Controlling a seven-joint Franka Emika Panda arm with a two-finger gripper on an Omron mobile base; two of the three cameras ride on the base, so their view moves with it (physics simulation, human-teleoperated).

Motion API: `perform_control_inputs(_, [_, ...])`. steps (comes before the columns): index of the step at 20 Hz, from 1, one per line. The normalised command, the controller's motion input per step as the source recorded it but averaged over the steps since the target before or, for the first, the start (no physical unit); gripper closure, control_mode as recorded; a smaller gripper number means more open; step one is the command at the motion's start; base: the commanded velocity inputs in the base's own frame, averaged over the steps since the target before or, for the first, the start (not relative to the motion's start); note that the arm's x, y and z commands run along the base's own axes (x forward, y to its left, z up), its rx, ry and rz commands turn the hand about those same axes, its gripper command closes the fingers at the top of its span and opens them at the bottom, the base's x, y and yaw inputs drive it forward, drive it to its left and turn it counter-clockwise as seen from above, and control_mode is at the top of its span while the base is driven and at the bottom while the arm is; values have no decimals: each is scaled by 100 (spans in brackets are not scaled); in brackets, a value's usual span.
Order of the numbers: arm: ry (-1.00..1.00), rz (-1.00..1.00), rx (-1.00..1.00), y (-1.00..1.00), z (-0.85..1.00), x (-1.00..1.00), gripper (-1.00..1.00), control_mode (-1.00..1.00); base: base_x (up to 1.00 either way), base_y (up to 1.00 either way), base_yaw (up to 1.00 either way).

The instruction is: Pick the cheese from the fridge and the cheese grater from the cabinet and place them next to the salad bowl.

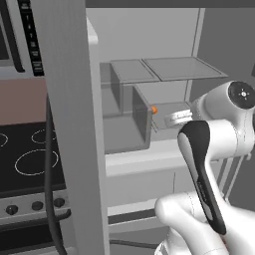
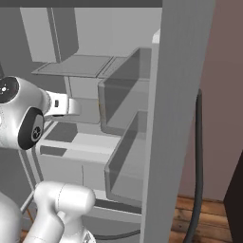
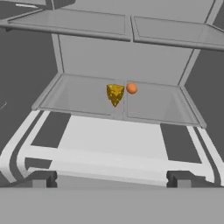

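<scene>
Yellow cheese (image 3: pixel 115 94) clear from hand view

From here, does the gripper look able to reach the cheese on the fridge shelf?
Probably yes. The gripper is open and faces the cheese head on, and the glass shelf in front of it lies bare. The small orange ball sits just beside the cheese and might get nudged.
</scene>
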Motion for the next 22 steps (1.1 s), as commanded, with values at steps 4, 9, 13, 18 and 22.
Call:
perform_control_inputs(4, [0,0,0,0,0,0,-100,100,100,0,-5])
perform_control_inputs(9, [0,0,0,0,0,0,-100,100,83,-1,-1])
perform_control_inputs(13, [0,0,0,0,0,0,-100,100,56,-27,17])
perform_control_inputs(18, [0,0,0,0,0,21,-100,-100,30,-2,0])
perform_control_inputs(22, [0,0,0,0,0,34,-100,-100,0,0,0])
